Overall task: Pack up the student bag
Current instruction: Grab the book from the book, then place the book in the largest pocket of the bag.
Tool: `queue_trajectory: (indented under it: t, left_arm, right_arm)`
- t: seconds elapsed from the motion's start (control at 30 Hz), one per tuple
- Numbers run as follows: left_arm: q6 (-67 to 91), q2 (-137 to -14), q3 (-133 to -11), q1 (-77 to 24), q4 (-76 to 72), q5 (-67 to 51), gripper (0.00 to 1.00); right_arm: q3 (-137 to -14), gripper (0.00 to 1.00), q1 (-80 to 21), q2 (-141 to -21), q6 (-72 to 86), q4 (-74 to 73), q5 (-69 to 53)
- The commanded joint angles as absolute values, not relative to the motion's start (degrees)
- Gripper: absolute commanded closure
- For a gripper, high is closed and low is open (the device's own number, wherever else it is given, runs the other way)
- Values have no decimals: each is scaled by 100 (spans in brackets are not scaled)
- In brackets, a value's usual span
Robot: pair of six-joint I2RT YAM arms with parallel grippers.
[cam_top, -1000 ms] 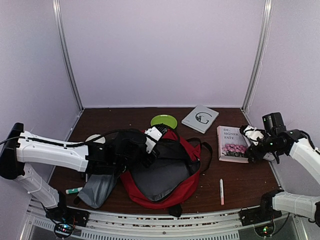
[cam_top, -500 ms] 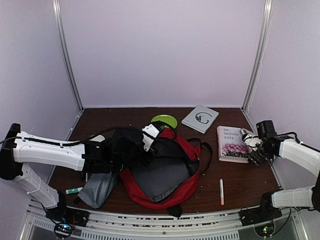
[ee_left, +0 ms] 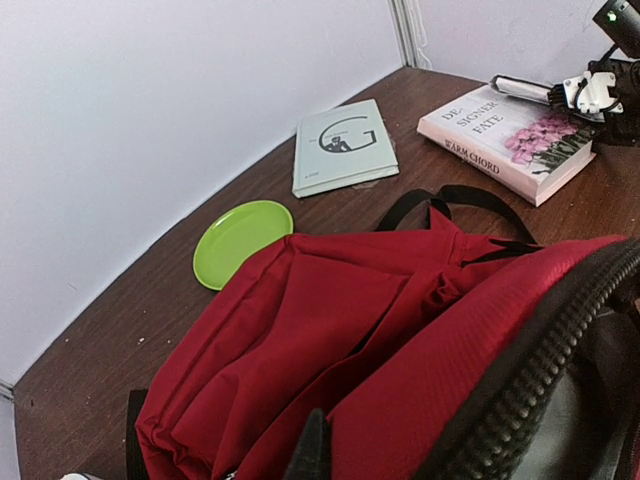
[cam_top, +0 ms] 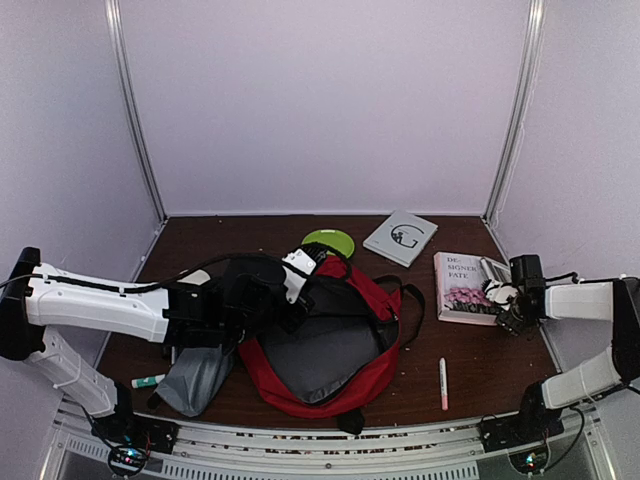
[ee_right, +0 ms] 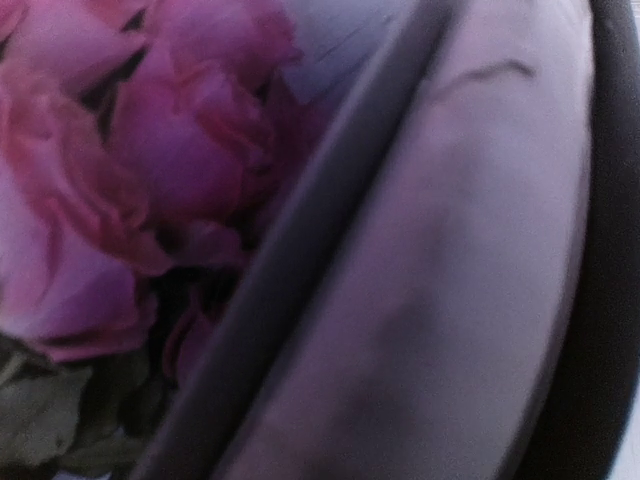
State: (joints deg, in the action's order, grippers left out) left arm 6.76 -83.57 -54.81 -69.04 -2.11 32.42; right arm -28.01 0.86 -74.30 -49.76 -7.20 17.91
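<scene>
On the dark wooden surface, the student bag lies centre, its open rim pinched by the left hand. The right hand holds a thin, pale book at the rose-cover book's right edge.

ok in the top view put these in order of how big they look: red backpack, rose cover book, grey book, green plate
1. red backpack, by far the largest
2. rose-cover book
3. grey book
4. green plate, smallest
</scene>
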Motion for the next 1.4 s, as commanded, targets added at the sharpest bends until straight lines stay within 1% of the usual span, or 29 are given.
queue_trajectory:
  t: [0.0, 0.07, 0.13, 0.2, 0.27, 0.33, 0.47, 0.57, 0.63, 0.77, 0.87, 0.97, 1.17, 1.37]
  left_arm:
    - [775, -8189, -5544, -6873, -375, 3328, 100]
    - [797, -8165, -5530, -6873, -361, 3336, 100]
    - [815, -8143, -5508, -6873, -357, 3339, 100]
    - [826, -8132, -5510, -6873, -360, 3332, 100]
    - [828, -8130, -5511, -6873, -364, 3321, 100]
    - [822, -8133, -5508, -6873, -391, 3314, 100]
    - [775, -8147, -5515, -6873, -494, 3301, 100]
    - [738, -8175, -5594, -6848, -532, 3243, 100]
    - [737, -8245, -5688, -6797, -472, 3152, 100]
    - [733, -8333, -5838, -6689, -374, 3049, 100]
    - [827, -8402, -5928, -6531, -290, 2896, 100]
    - [1022, -8495, -6082, -6303, -110, 2642, 100]
    - [1385, -8792, -6528, -6117, 338, 2492, 100]
    - [1655, -9028, -6855, -5966, 590, 2231, 100]
  right_arm:
    - [-2659, 29, 167, -7672, -5292, 429, 1934]
    - [-2597, 37, 167, -7690, -5388, 685, 1966]
    - [-2497, 43, 167, -7608, -5530, 935, 1996]
    - [-2429, 47, 167, -7406, -5685, 1044, 1979]
    - [-2459, 54, 167, -7139, -5797, 900, 1953]
    - [-2573, 57, 167, -6766, -5798, 470, 1925]
    - [-3040, 60, 151, -5904, -5595, -814, 1454]
    - [-3653, 63, 57, -5379, -5171, -1963, 845]
    - [-4272, 64, -164, -5256, -4965, -2882, 328]
    - [-5120, 64, -799, -4960, -4886, -4477, -1095]
    - [-5605, 64, -1374, -4767, -4938, -5263, -2082]
    - [-6130, 64, -1749, -4909, -5078, -5982, -3094]
    - [-6986, 65, -2917, -5145, -5343, -6790, -3959]
    - [-7480, 65, -4093, -5290, -5180, -6834, -4341]
